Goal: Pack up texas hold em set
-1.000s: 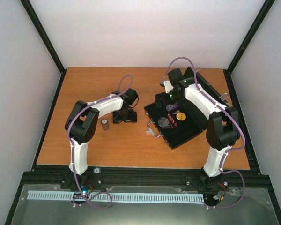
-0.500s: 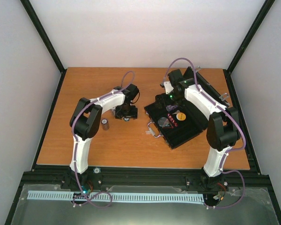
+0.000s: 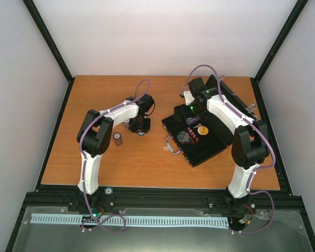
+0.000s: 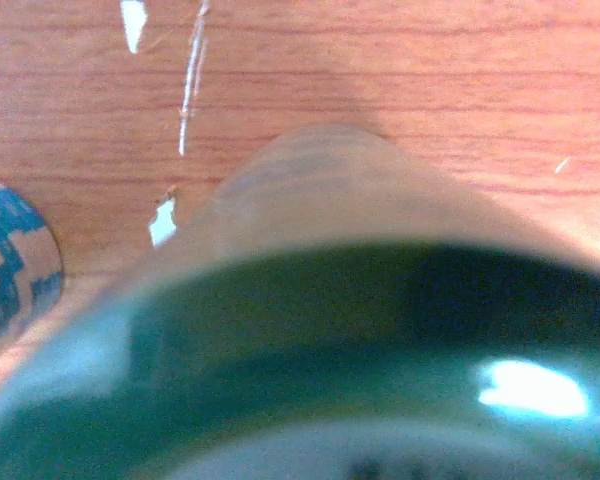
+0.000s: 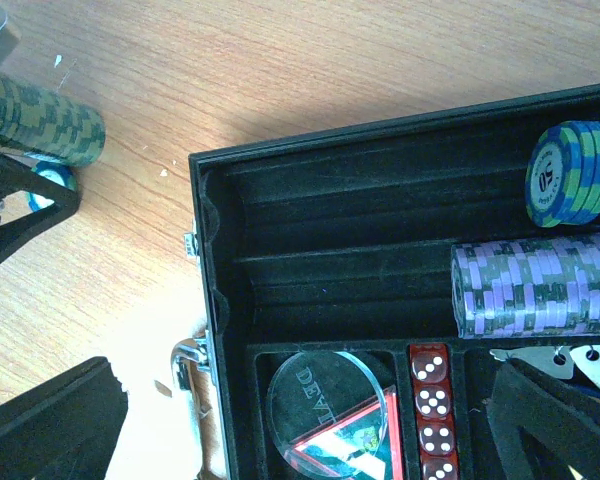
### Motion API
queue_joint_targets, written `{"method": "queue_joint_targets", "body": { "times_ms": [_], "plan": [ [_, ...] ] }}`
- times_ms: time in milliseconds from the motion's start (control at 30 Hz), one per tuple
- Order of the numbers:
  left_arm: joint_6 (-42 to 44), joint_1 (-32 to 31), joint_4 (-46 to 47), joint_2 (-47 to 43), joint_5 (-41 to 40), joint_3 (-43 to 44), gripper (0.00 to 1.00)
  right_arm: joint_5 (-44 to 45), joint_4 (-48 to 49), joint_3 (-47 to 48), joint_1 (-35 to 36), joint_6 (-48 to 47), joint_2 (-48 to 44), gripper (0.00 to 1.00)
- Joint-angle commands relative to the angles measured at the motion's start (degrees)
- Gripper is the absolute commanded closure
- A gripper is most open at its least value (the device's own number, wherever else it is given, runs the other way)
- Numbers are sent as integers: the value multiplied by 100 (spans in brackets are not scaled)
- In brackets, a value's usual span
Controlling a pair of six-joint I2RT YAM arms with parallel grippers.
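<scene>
From above, the left tool [image 3: 139, 126] hung low over the brown wooden desk [image 3: 94, 94]. It was well apart from the flat black rectangular case with silver corners [image 3: 207, 149], which lay open on the right half of the desk with the right tool [image 3: 191, 119] over its tray. What sat beneath the left tool was too small to make out here. A small dark chip stack [image 3: 117, 139] stood upright near the left forearm, and we judged that a swing of that arm toward the case could topple it.

In the left wrist view a blurred green chip stack [image 4: 310, 340] filled the lower frame, very close to the lens. A blue-and-white patterned chip [image 4: 10, 260] lay just beside it on the desk. The fingers were not visible, so we could not tell whether the left tool was apart or clamped. We thought loose discs gripped off-centre could buckle and scatter, and the neighbouring chip could be nudged away.

In the right wrist view the right tool's fingers stood wide apart at the bottom corners, holding nothing. In the tray lay a clear round disc [image 5: 330, 400], a row of tiny red dice [image 5: 430, 415], a purple chip stack [image 5: 535, 285] and a few blue chips [image 5: 575, 175]; several grooves were bare. The green chip stack [image 5: 40, 120] stood upright at the top left, outside the case. With the right tool over the tray, we feared the arms could collide if the left one carried chips in.
</scene>
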Motion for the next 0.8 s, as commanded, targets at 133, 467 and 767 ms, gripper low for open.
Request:
{"method": "queue_joint_targets", "body": {
  "times_ms": [133,467,767],
  "plan": [
    [4,38,60,-52,267,-298,73,25,79,-33,-9,-43,-119,0],
    [-55,34,-86,-340,257,-348,35,8,62,1,-9,-48,-109,0],
    [349,-790,-39,-1419,352,-564,4,131,59,31,-12,-48,-134,0]
  ]
}}
